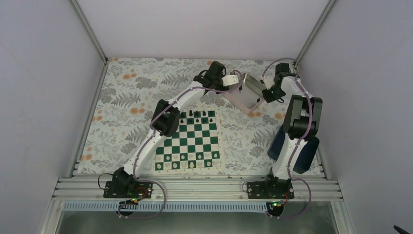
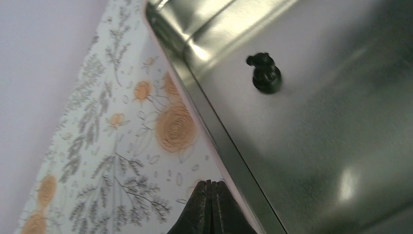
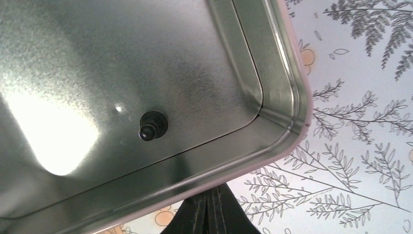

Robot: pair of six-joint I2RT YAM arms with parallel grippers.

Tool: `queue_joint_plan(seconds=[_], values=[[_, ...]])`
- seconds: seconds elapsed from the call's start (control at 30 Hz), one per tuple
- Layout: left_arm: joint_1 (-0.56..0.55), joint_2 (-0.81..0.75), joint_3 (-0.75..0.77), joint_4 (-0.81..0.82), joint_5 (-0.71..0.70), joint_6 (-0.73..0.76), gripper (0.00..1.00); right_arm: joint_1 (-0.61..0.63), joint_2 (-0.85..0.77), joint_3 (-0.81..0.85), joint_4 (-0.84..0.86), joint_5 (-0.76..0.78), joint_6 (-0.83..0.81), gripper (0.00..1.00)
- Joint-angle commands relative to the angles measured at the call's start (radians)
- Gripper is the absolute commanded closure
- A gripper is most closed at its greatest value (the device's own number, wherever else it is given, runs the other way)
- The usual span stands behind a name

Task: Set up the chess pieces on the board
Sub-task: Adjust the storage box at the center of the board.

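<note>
Both arms reach to the upper centre-right of the top view, where the silvery tray sits at an angle on the floral worktop. The left gripper takes its left edge and the right gripper its right. Held from two sides like this, the tray is probably being turned or shifted on the worktop, with what stands inside still upright. Each wrist view shows its own fingers pressed together at the bottom of the frame: the left gripper sits against the tray's thin rim, and the right gripper meets the rim from below, each apparently pinching the lip. The wrist views show the load, two black pieces standing on the tray floor, one seen in each wrist view. The top view shows it too and gives the rest. The board lies at centre, well apart from the tray, with a few black chess pieces standing on its upper row and white pieces along its lower row. A dark blue box sits at lower right.
</note>
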State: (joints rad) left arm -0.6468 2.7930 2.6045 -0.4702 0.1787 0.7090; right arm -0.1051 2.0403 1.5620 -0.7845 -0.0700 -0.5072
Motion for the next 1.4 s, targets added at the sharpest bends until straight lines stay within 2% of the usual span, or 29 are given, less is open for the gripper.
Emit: queue_joint_plan(seconds=[0.0,0.37,0.63,0.83,0.97,1.1,1.13,1.27,1.37], values=[[-0.008,-0.052,0.017,-0.121,0.108,-0.002,0.98,-0.009,0.017,0.051,0.009,-0.034,-0.013,0.96],[-0.09,-0.124,-0.015,-0.321,0.155,0.07,0.98,-0.023,0.044,0.11,-0.03,-0.037,-0.08,0.96],[-0.177,-0.155,-0.03,-0.379,0.207,0.063,0.98,-0.029,0.083,0.162,-0.074,-0.037,-0.137,0.96],[-0.204,-0.156,-0.007,-0.475,0.198,0.084,0.98,-0.032,0.061,0.158,-0.106,-0.04,-0.164,0.96],[-0.194,-0.211,-0.014,-0.551,0.158,0.101,0.98,-0.036,0.022,0.134,-0.104,-0.047,-0.176,0.96],[-0.158,-0.312,-0.035,-0.582,0.142,0.085,0.96,-0.037,0.008,0.141,-0.097,-0.05,-0.173,0.83],[-0.148,-0.341,-0.04,-0.575,0.133,0.08,0.9,-0.036,0.016,0.153,-0.1,-0.051,-0.171,0.8],[-0.104,-0.459,-0.076,-0.545,0.096,0.077,0.47,-0.037,0.072,0.23,-0.128,-0.048,-0.163,0.7],[-0.072,-0.522,-0.113,-0.53,0.066,0.074,0.35,-0.035,0.112,0.272,-0.15,-0.051,-0.162,0.65]])
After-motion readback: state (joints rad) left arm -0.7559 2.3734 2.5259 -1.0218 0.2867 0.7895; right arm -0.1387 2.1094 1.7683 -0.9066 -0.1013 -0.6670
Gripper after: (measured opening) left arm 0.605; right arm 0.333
